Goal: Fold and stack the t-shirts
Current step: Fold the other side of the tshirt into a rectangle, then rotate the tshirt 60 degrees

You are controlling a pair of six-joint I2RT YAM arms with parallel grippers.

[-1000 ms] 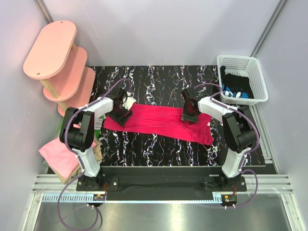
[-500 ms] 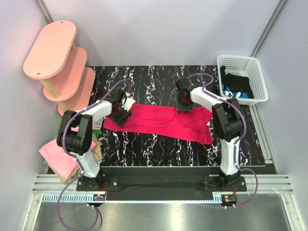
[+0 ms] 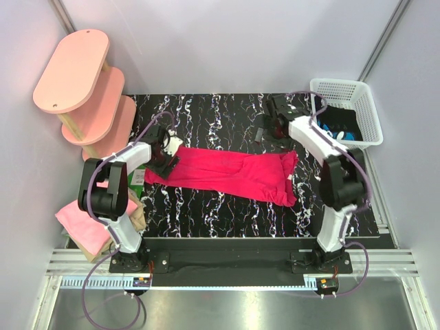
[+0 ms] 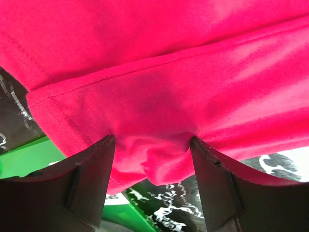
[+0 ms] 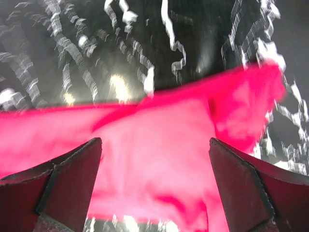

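Note:
A crimson-pink t-shirt (image 3: 234, 173) lies stretched across the middle of the black marbled table (image 3: 220, 220). My left gripper (image 3: 167, 159) is at the shirt's left end. In the left wrist view the gripper (image 4: 153, 145) is only part shut, its fingers wide apart about a slightly bunched bit of the t-shirt (image 4: 159, 72), which lies on the table. My right gripper (image 3: 269, 129) hovers behind the shirt's right end, apart from it. Its jaws (image 5: 155, 145) stand wide open with nothing between them, and the t-shirt (image 5: 159, 159) shows blurred below. A light pink t-shirt (image 3: 79, 221) and a tan one (image 3: 139, 218) lie piled left of the table.
Pink oval shelves (image 3: 79, 69) stand at the back left. A white basket (image 3: 359, 88) with dark and blue items sits at the back right, close to my right arm. A green item (image 3: 139, 177) lies under the left arm at the table's left edge.
My right gripper has let go of the shirt, opened wide and swung back and right toward the basket. The left gripper has drawn the shirt's left end slightly left.

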